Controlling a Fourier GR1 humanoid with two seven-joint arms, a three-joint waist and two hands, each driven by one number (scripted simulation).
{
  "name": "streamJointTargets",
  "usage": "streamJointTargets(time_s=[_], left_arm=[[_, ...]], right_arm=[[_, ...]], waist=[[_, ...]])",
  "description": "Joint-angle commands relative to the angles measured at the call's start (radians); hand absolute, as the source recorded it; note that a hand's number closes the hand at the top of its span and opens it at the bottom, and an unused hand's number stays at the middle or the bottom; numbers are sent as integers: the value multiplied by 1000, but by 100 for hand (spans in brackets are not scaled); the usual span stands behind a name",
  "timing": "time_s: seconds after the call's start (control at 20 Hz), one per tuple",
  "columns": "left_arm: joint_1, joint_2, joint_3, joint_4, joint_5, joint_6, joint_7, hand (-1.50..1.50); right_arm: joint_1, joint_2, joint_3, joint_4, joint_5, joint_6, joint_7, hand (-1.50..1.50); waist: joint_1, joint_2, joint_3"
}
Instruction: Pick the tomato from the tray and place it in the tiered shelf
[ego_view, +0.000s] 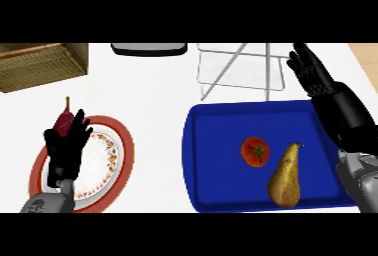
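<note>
Head view, white counter (155, 90).

Blue tray (214, 150) sits at the counter's right side, its near edge close to the lower edge of the view. Tomato (255, 151) lies on the tray floor, roughly mid-tray, stem side up, green calyx visible. Just beside it, toward the tray's near right corner, lies a yellow-brown pear (285, 177), stem pointing away from the robot; tomato and pear look very close, contact cannot be told.

Tiered shelf (240, 70), a clear and wire-framed unit, stands just beyond the tray's far edge, near the counter's far edge. Nothing visible on its levels.

Right hand (310, 67): raised over the tray's far right corner and the shelf's right side, fingers straight and spread, holding nothing. Well apart from the tomato. Forearm runs along the tray's right edge.

Left hand (66, 145): over the plate at the counter's left, fingers extended upward and relaxed, holding nothing; resting.

Plate (111, 150): round, white centre with a floral band and an orange-red rim, at the counter's near left. A dark red, elongated vegetable (65, 120) with a thin stem lies at the plate's far edge, partly hidden by the left fingers; exact kind unclear.

Woven basket (40, 65) at the far left corner. A dark, grey-faced object (148, 48) at the far edge, cut off by the view.
</note>
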Motion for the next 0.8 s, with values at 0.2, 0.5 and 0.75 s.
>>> streamJointTargets(time_s=[0.2, 0.5, 0.75], left_arm=[[29, 39, 36, -11, 97, -126, 79, 0], [54, 22, -12, -39, 135, -200, 137, 0], [2, 21, 10, 22, 129, -206, 126, 0]], right_arm=[[126, -102, -288, 156, -146, 238, -461, 150], [154, -147, -311, 567, -41, 265, -518, -150], [93, -198, -275, 754, 46, 456, -794, -150]], waist=[[-20, 10, 1], [14, 16, 1], [6, 13, 0]])
